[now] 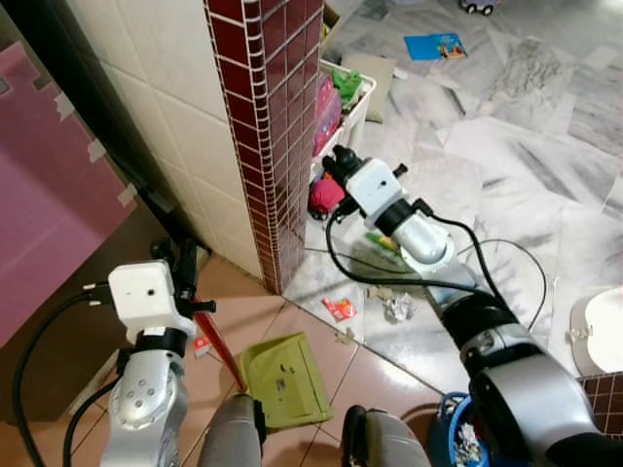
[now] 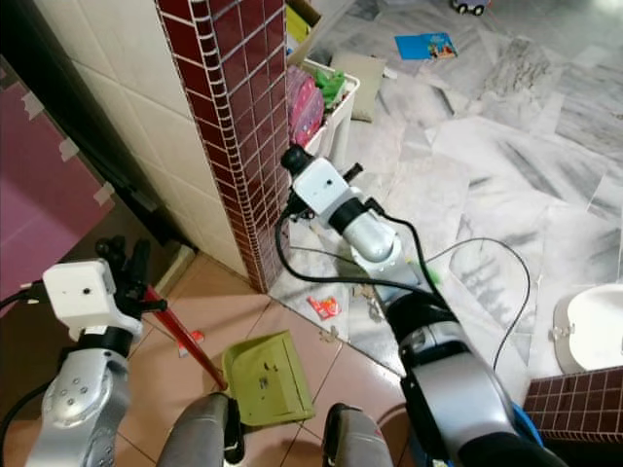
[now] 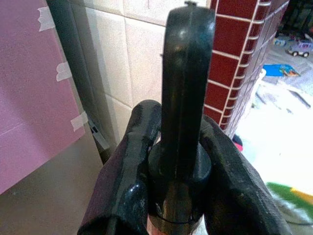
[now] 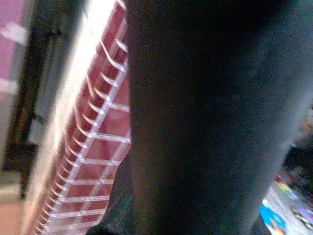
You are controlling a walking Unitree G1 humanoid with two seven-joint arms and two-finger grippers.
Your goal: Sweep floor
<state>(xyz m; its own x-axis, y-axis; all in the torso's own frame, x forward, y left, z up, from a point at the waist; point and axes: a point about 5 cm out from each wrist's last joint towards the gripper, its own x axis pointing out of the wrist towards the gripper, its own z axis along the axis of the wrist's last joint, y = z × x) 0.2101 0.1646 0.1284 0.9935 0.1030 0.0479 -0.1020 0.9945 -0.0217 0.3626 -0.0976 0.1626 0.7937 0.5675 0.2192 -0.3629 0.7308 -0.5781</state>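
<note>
Sweeping is judged early to midway: the green dustpan [image 1: 285, 379] is being held flat on the terracotta tiles close to the robot's knees, its plastic tray looking nearly bare apart from a few specks, so little seems collected yet. The litter is left to do.

The left gripper [image 3: 178, 161] is being kept clamped narrow around the dustpan's handle [image 1: 216, 342], a thin red rod topped with a glossy black cap; the rod is slanting down from the gripper to the dustpan's back edge. In the left wrist view the rubbery black fingers [image 3: 129, 171] are pressing both sides of that cap.

Just beyond the dustpan, past the seam where terracotta meets grey-veined marble floor [image 1: 545, 156], scraps are lying unswept: a red wrapper [image 1: 340, 308], a crumpled silvery foil ball [image 1: 398, 308] and small crumbs beside them.

Farther from the dustpan, the right gripper [image 1: 336, 161] is being reached out high near the dark red glossy tiled pillar [image 1: 273, 117]. A broad dark shaft is being seen blurred in the right wrist view, probably a broom handle, but whether the fingers are closed on it cannot be told. A black cable [image 1: 389, 277] is trailing under that arm.

Beyond the pillar, a white plastic bin [image 1: 352, 112] with pink and green toys is standing, and farthest from the dustpan a blue book [image 1: 435, 45] is lying flat on the marble.
</note>
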